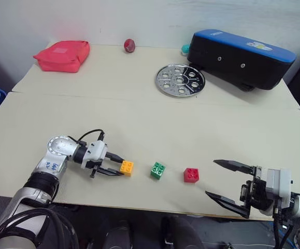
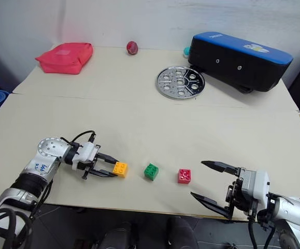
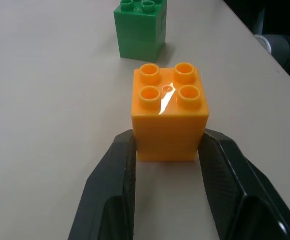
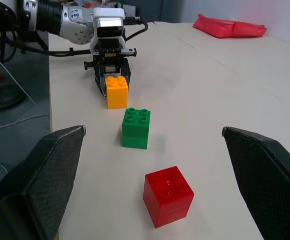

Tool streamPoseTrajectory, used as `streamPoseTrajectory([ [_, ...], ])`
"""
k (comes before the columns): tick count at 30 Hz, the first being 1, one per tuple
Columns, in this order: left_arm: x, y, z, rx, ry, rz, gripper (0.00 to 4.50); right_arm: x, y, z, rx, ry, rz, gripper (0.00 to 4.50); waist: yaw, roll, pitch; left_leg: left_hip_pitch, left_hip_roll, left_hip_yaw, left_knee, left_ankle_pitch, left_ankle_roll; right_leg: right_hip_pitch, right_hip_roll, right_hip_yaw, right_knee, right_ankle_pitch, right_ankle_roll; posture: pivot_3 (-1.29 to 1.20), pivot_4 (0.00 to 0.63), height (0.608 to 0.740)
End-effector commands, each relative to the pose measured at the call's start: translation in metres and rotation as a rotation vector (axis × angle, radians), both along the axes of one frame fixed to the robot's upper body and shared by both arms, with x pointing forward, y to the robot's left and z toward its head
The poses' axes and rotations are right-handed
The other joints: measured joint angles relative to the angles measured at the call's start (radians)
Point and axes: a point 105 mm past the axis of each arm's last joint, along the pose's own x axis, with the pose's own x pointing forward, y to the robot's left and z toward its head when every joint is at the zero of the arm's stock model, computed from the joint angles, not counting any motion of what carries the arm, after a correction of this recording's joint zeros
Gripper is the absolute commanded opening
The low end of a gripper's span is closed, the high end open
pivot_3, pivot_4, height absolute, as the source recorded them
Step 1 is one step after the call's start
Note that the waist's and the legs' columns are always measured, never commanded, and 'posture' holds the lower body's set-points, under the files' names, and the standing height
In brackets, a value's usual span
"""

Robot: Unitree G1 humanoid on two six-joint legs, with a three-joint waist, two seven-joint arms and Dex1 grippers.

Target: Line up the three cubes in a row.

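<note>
Three small studded cubes stand in a row near the table's front edge: an orange-yellow cube (image 1: 127, 167) on the left, a green cube (image 1: 158, 170) in the middle and a red cube (image 1: 191, 175) on the right. My left gripper (image 1: 119, 166) lies low over the table and is opening to release the orange-yellow cube (image 3: 170, 115); its black fingers (image 3: 119, 170) are at that cube's two sides. My right gripper (image 1: 211, 178) hangs open at the front right, to the right of the red cube (image 4: 168, 195), with nothing between its fingers.
Further back on the table are a round perforated metal plate (image 1: 180, 80), a dark case with a blue lid (image 1: 240, 58), a dark red ball (image 1: 129, 45) and a red pouch (image 1: 61, 55). The table's front edge (image 1: 139, 207) runs just in front of the cubes' row.
</note>
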Motion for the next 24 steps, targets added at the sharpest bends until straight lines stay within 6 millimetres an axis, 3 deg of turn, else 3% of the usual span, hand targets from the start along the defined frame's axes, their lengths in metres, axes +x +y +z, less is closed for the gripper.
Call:
streamPoseTrajectory([
  [1, -0.013, 0.012, -0.008, 0.085, 0.070, -0.067, 2.16, -0.002, -0.006, 0.000, -0.002, -0.035, 0.004, 4.50, 0.000, 0.000, 0.000, 0.000, 0.000, 0.000, 0.000, 0.000, 0.000, 0.000, 0.000, 0.000, 0.000, 0.000, 0.000, 0.00, 0.150, 0.740],
  [5, -0.010, 0.018, 0.002, 0.052, 0.008, -0.026, 3.33, -0.001, -0.011, -0.005, 0.001, -0.037, 0.018, 4.50, 0.000, 0.000, 0.000, 0.000, 0.000, 0.000, 0.000, 0.000, 0.000, 0.000, 0.000, 0.000, 0.000, 0.000, 0.000, 0.00, 0.150, 0.740],
  [8, -0.015, 0.034, 0.012, 0.047, -0.024, 0.023, 4.20, -0.001, -0.016, -0.009, -0.001, -0.037, 0.033, 4.50, -0.004, -0.001, 0.000, 0.000, 0.000, 0.000, 0.000, 0.000, 0.000, 0.000, 0.000, 0.000, 0.000, 0.000, 0.000, 0.00, 0.150, 0.740],
  [16, -0.037, 0.093, 0.043, 0.073, -0.128, 0.317, 4.20, 0.006, -0.048, -0.003, -0.097, -0.054, 0.039, 4.50, -0.021, 0.000, 0.000, 0.001, 0.000, 0.000, -0.001, 0.000, 0.000, 0.001, -0.002, 0.001, 0.001, 0.000, -0.001, 0.00, 0.150, 0.740],
  [20, -0.059, 0.106, 0.052, 0.041, -0.061, 0.442, 4.20, 0.011, -0.066, 0.001, -0.221, -0.052, 0.088, 4.50, -0.024, 0.000, 0.001, 0.004, 0.000, -0.001, -0.003, 0.000, 0.000, 0.002, -0.003, 0.001, 0.000, 0.000, -0.001, 0.00, 0.150, 0.740],
  [24, -0.067, 0.117, 0.048, 0.066, -0.081, 0.537, 4.20, 0.027, -0.078, 0.008, -0.276, -0.073, 0.093, 4.50, -0.026, 0.000, 0.001, 0.005, 0.001, 0.000, -0.005, 0.000, 0.000, 0.003, -0.002, 0.001, 0.000, -0.001, -0.002, 0.00, 0.150, 0.740],
])
